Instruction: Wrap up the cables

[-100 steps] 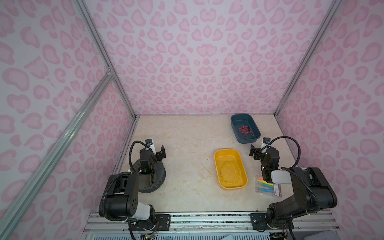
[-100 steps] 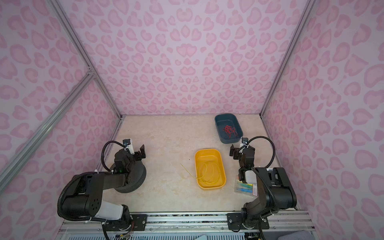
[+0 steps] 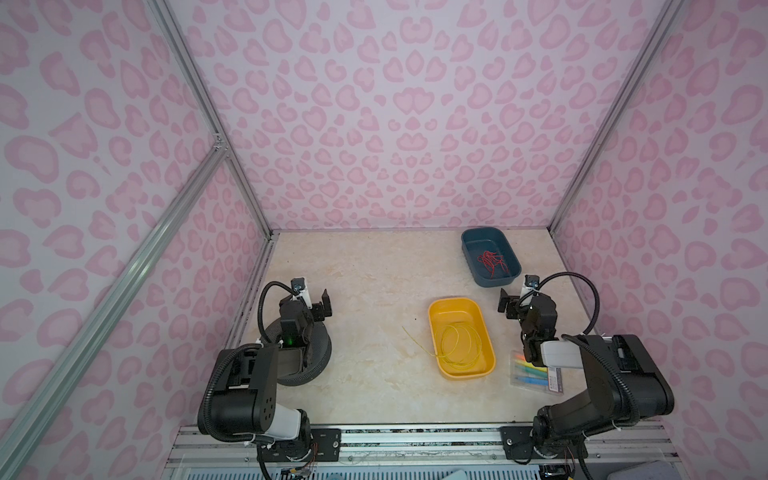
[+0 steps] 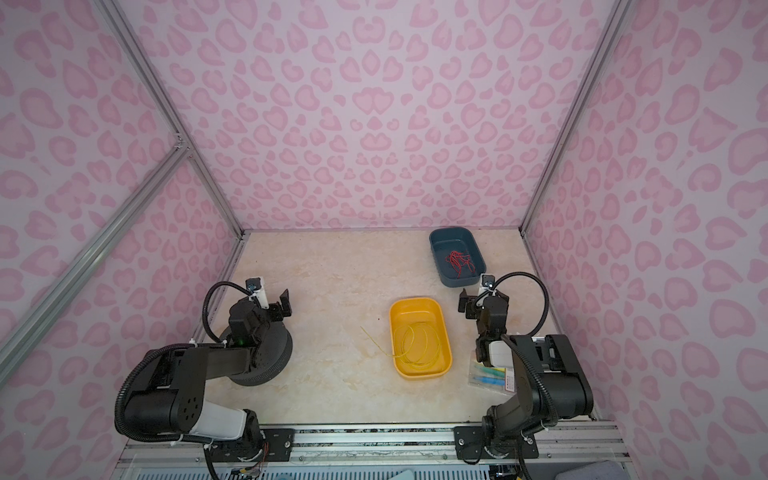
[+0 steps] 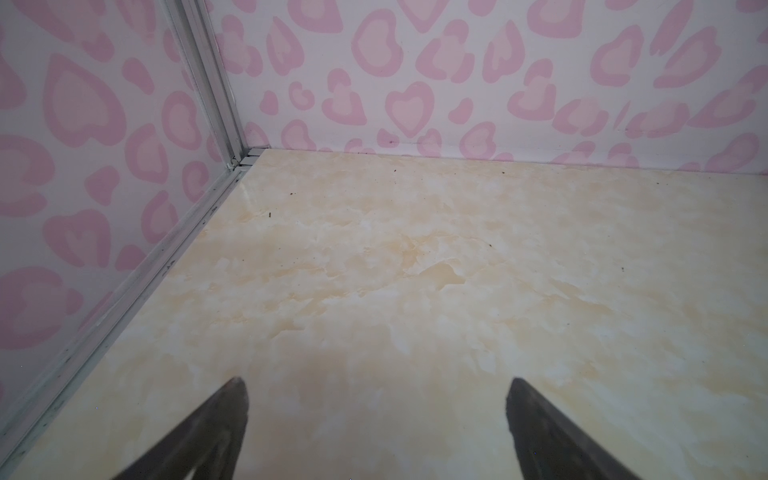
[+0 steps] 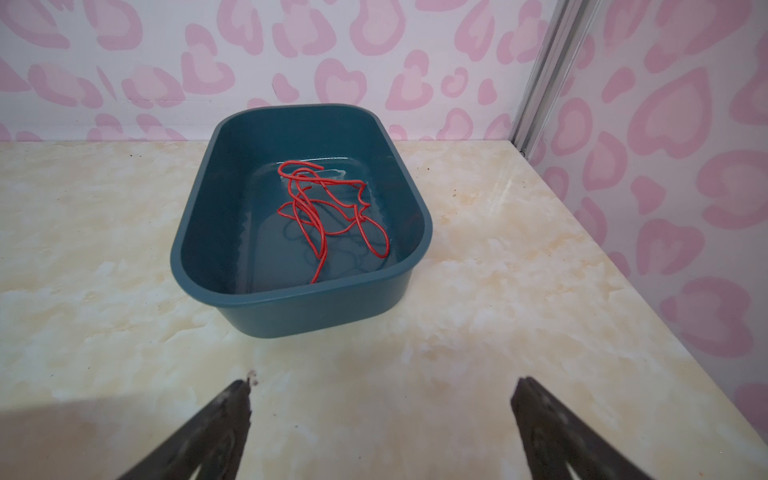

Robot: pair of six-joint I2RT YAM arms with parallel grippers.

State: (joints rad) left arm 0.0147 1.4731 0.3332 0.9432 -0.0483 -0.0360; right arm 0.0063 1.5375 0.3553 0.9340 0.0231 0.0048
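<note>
Left end effector (image 5: 376, 386): spread wide, empty; faces only bare counter (image 5: 415, 270) in the left wrist view. Right end effector (image 6: 382, 386): spread wide, empty; faces blue tray (image 6: 291, 307) holding red wires (image 6: 328, 208) in the right wrist view. Yellow wire (image 3: 459, 347): shows in both top views alone, in neither wrist view; lies loosely looped in yellow tray (image 3: 451, 299) between the arms, with one end trailing over the rim onto the counter. Matches the frames from a moment earlier throughout.

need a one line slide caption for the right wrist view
Open right claw over the marbled table, facing a teal tub holding a tangle of red wires.
</note>
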